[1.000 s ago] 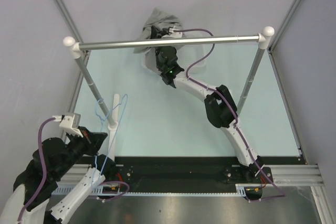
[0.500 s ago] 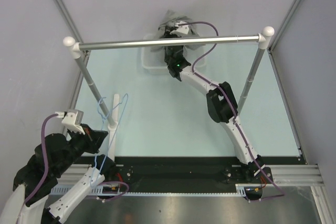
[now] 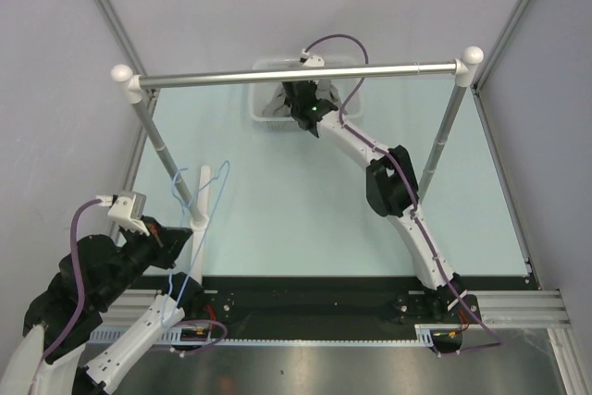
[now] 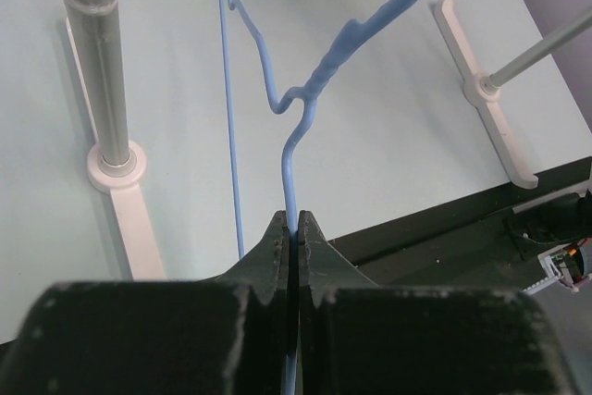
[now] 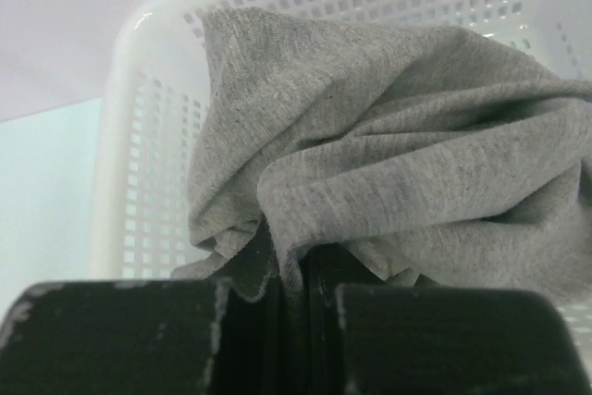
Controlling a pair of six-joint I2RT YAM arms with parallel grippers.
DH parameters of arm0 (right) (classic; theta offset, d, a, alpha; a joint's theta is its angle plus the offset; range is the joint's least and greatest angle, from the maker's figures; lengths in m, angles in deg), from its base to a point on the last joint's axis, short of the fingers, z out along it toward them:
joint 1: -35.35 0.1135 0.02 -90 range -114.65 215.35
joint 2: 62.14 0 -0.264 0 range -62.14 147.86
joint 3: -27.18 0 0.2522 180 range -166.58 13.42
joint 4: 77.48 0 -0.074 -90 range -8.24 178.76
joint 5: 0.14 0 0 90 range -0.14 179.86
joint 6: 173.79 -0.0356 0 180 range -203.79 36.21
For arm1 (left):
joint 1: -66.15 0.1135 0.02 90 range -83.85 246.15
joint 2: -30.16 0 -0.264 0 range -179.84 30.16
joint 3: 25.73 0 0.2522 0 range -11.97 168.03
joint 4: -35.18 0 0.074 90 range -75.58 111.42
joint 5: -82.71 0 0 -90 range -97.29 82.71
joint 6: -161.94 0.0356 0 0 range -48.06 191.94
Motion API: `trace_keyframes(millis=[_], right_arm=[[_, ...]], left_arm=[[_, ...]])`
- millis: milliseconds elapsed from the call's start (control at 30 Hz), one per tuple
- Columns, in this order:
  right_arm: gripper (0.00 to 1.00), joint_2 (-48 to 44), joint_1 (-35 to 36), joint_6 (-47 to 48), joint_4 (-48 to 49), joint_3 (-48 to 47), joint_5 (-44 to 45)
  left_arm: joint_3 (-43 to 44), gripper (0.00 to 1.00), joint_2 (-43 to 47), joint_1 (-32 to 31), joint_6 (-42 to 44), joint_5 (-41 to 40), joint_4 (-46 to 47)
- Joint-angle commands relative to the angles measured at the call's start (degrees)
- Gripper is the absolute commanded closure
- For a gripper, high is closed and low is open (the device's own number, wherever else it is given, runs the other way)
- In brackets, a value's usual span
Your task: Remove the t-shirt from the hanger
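The light-blue wire hanger (image 4: 294, 127) is bare, and my left gripper (image 4: 294, 220) is shut on its wire. In the top view the hanger (image 3: 205, 193) stands over the near left of the table beside the left gripper (image 3: 181, 234). The grey t-shirt (image 5: 398, 127) hangs crumpled in a white lattice basket (image 5: 139, 182), with a fold pinched in my shut right gripper (image 5: 296, 261). From above, the right gripper (image 3: 298, 104) reaches into the basket (image 3: 262, 116) under the rail and partly hides the t-shirt.
A silver rail (image 3: 370, 69) spans the back on two slanted posts, the left post (image 3: 154, 136) and the right post (image 3: 446, 131). The left post (image 4: 97, 53) and its white foot (image 4: 125, 201) stand close to the hanger. A second white foot (image 4: 481, 90) lies at the right.
My right gripper has carried the t-shirt from behind and above the rail down into the white basket. The left gripper has stayed shut on the hanger, barely shifting.
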Motion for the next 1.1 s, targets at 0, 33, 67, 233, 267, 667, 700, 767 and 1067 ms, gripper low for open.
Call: trace_keyframes(millis=[0,33,67,233,267,667,700,767,1067], right_arm=[[1.00,-1.61,-2.74,2.77,-9.63,-11.51,-5.07],[1.00,-0.65,-3.36,3.22,-11.64,-12.15,-7.35],[1.00,-0.73,-3.89,3.92,-12.10,-12.15,-8.33],[0.95,0.06,-6.80,11.29,-12.37,-12.50,-12.38],[0.94,0.33,-7.15,13.39,-12.28,-12.33,-12.64],[0.19,2.35,-8.47,15.09,-13.24,-15.14,-20.20],[0.17,1.91,-8.56,14.74,-13.77,-15.23,-20.12],[0.12,-0.10,-8.47,13.60,-15.44,-14.79,-19.15],[0.00,-13.19,-4.52,12.01,-22.03,-2.09,-17.75]], left_arm=[[0.17,1.00,-1.48,-0.36,-0.95,2.06,3.63],[0.26,1.00,-1.48,-0.36,-1.04,2.24,3.72],[0.35,1.00,-1.48,-0.36,-1.22,2.24,3.54],[0.17,1.00,-1.04,-0.36,-1.74,4.60,5.29],[0.00,1.00,-0.78,-0.36,-1.92,6.09,6.08],[-4.48,1.00,-4.46,-0.45,-8.42,8.65,15.31],[-4.66,1.00,-4.91,-0.45,-9.12,8.83,15.58],[-5.28,1.00,-5.43,-0.28,-10.62,9.62,16.98],[-5.45,1.00,-8.60,-0.28,-16.86,8.21,19.18]])
